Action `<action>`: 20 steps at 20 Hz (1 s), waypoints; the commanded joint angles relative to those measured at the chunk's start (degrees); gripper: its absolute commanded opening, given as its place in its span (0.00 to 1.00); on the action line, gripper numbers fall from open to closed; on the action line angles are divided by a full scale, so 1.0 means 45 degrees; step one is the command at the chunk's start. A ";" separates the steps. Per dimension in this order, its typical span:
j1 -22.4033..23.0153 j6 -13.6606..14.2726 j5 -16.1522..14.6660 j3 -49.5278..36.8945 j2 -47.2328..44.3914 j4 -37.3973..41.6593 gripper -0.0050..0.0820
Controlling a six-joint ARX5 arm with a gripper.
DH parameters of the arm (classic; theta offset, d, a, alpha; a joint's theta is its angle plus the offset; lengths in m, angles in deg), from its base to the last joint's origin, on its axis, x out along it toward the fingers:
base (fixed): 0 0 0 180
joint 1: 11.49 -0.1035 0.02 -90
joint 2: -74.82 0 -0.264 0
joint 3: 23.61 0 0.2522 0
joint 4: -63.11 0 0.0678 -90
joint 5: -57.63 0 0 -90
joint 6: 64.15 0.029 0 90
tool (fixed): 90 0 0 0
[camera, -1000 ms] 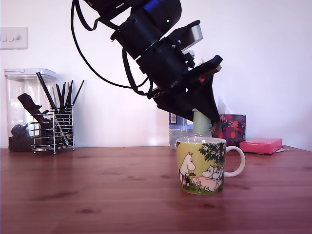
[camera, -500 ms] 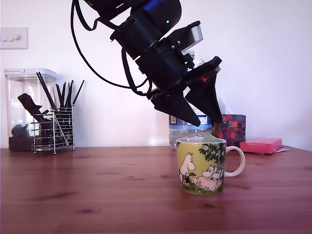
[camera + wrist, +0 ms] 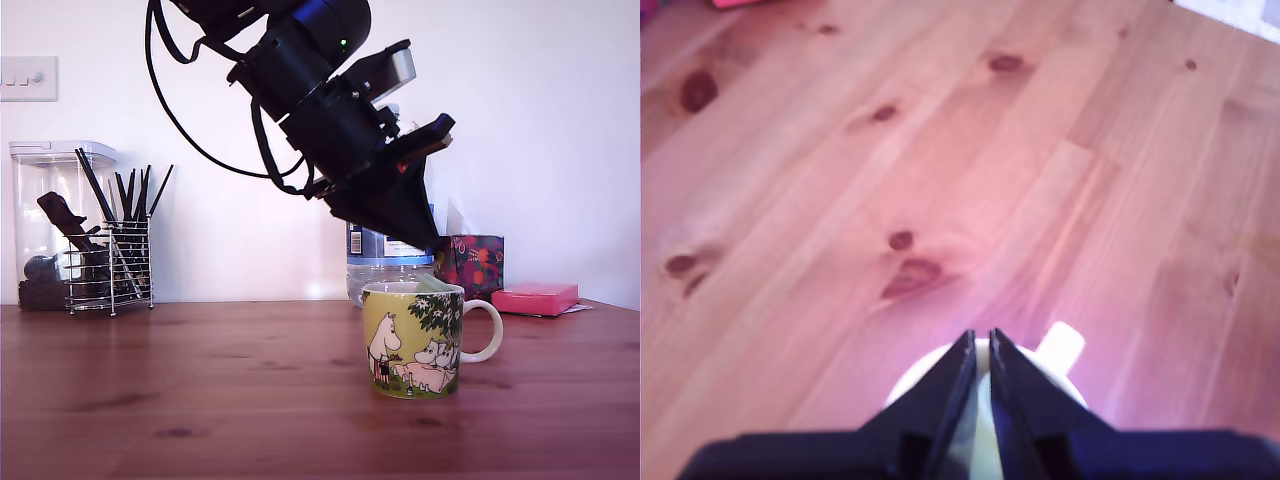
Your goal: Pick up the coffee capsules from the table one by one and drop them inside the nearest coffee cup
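The coffee cup, a mug with yellow-green cartoon art and a white handle, stands on the reddish-brown table right of centre in the exterior view. A pale sage green coffee capsule lies inside it, its edge poking just above the rim. My gripper hangs a little above the cup's rim, shut with nothing between its fingers. In the wrist view the closed fingertips point down over the cup's white rim and handle, with bare table beyond.
A clear water bottle stands right behind the cup. A floral box and a pink box sit at the back right. A wire utensil holder and a clear canister are at the back left.
One second ago the gripper held the green capsule over the cup. It then opened, the capsule dropped into the cup, and the fingers have now shut again.
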 commanded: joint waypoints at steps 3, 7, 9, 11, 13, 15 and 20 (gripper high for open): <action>-0.0500 0.0058 -0.0010 -0.1821 0.1564 0.1452 0.04; -0.1418 -0.0010 -0.0015 -0.3784 0.3055 0.2608 0.04; -0.1938 -0.0049 -0.0010 -0.4872 0.3871 0.3220 0.04; -0.2482 -0.0083 -0.0010 -0.5950 0.4750 0.3764 0.04; -0.3099 -0.0364 -0.0010 -0.6892 0.5688 0.4206 0.04; -0.3682 -0.0724 -0.0010 -0.7757 0.6645 0.4571 0.04; -0.5081 -0.1069 -0.0010 -1.0064 0.8927 0.4775 0.04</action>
